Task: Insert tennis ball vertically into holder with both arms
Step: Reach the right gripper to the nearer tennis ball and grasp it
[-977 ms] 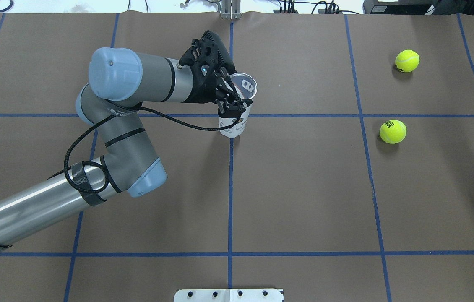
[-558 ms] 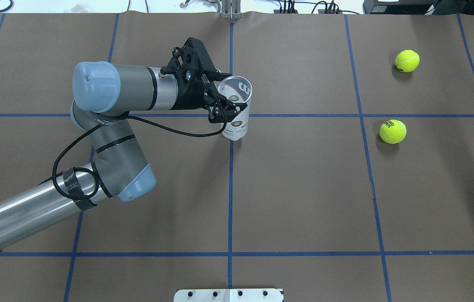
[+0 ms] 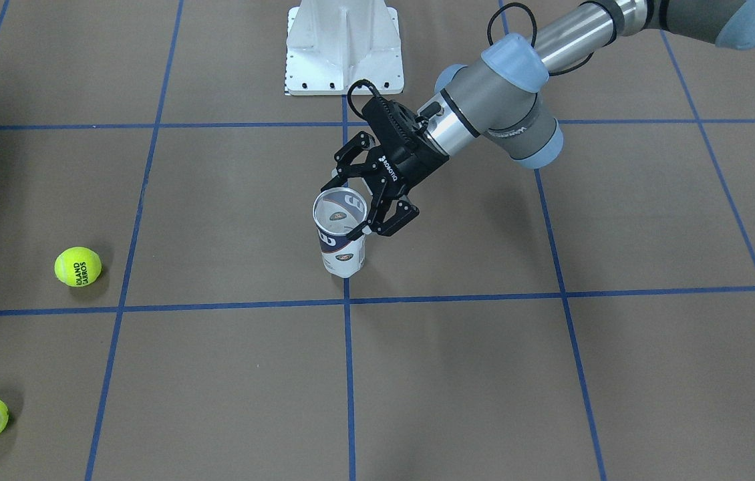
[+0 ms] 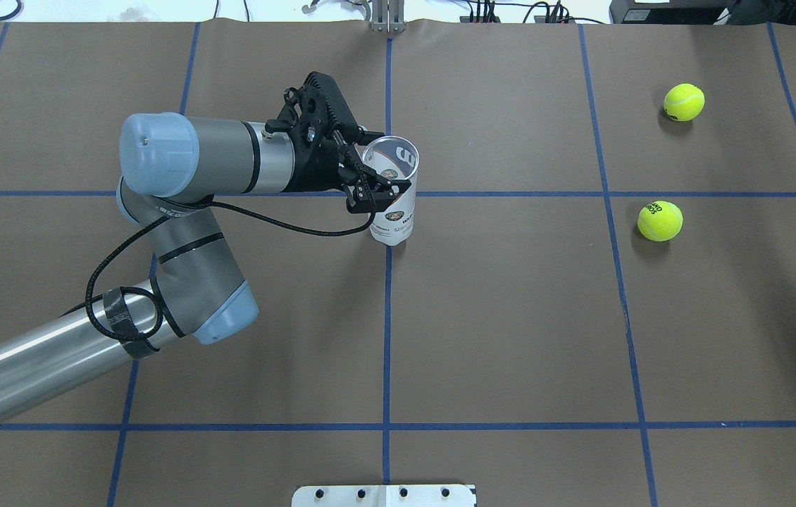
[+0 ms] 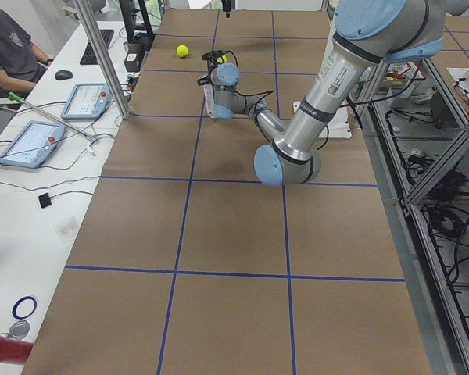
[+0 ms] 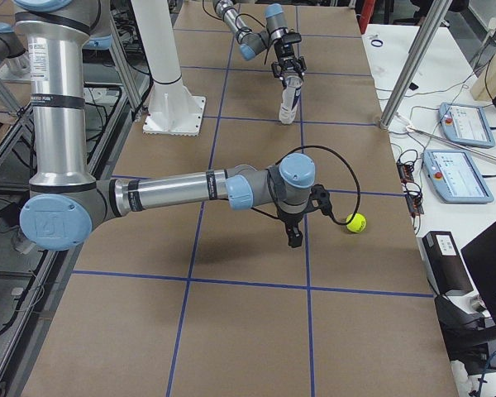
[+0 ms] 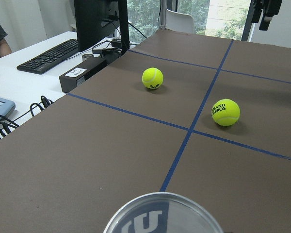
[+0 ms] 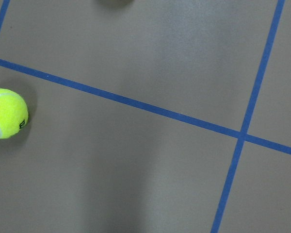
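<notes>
The left gripper (image 3: 353,206) is clamped on the holder (image 3: 343,248) just under its rim, one of its fingers (image 3: 396,217) on the side away from the robot and the other on the robot's side, partly hidden behind the tube. In the left wrist view no finger shows, and the holder is cut off at the bottom edge, so only the arc of its silver rim and a strip of navy label can be seen. The right gripper (image 6: 296,236) shows best in the right side view, hanging low over the table (image 4: 511,338) near a ball (image 6: 355,222); whether it is released or clenched I cannot tell. Its own camera shows just brown table, blue tape (image 8: 136,103) and one ball at the left edge. The holder is a clear tube, close to upright, mouth open and nothing inside, with a white label low down and navy with white letters above it. It is at the table's middle, on the centre tape line, just to the robot's side of a crossing. Two yellow-green balls lie on the right half, well apart from the holder: a nearer one (image 4: 659,221) with black lettering and a farther one (image 4: 684,102).
</notes>
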Controlling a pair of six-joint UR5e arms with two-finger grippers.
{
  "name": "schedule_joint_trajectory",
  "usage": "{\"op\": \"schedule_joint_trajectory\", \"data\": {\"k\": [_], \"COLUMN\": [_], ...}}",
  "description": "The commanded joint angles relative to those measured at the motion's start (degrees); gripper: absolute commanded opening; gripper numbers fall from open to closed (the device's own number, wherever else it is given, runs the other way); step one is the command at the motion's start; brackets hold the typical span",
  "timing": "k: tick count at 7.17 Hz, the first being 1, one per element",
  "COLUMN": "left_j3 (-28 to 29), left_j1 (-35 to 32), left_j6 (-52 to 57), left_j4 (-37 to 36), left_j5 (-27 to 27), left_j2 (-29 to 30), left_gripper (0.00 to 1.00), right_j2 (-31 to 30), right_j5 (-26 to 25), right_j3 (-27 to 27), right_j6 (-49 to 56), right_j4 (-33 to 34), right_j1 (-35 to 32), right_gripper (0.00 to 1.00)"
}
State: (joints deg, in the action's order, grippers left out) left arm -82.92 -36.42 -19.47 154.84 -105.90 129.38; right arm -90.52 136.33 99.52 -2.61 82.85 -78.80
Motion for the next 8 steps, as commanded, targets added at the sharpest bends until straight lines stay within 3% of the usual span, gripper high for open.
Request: {"op": "schedule_joint_trajectory", "data": {"k": [1,2,4,8], "left_j3": [0.04,0.04,0.04,-0.04], "left_j1": [0.20,0.29,0.29,0.29], "left_j6": [-0.13,-0.31,-0.39,-0.39], "left_j4": [0.02,0.02,0.02,0.02], "left_j5": [-0.01,-0.01,-0.01,-0.01], "left_j2": [0.00,0.00,-0.09,-0.09], "left_gripper": [0.85,0.85,0.85,0.86], "right_j2": [-0.53,-0.44,2.61,5.78], "right_j5": [0.60,-0.62,-8.67,-14.77], "right_j3": [-0.11,-0.38,-0.55,-4.76], "right_j6": [-13.56,-20.44,-34.68,-35.18], "right_j4": [-9.75,-15.38,-20.34,-20.36], "right_j1": [6.60,10.47,20.48,26.41], "right_gripper": [1.00,1.00,0.99,0.99]}}
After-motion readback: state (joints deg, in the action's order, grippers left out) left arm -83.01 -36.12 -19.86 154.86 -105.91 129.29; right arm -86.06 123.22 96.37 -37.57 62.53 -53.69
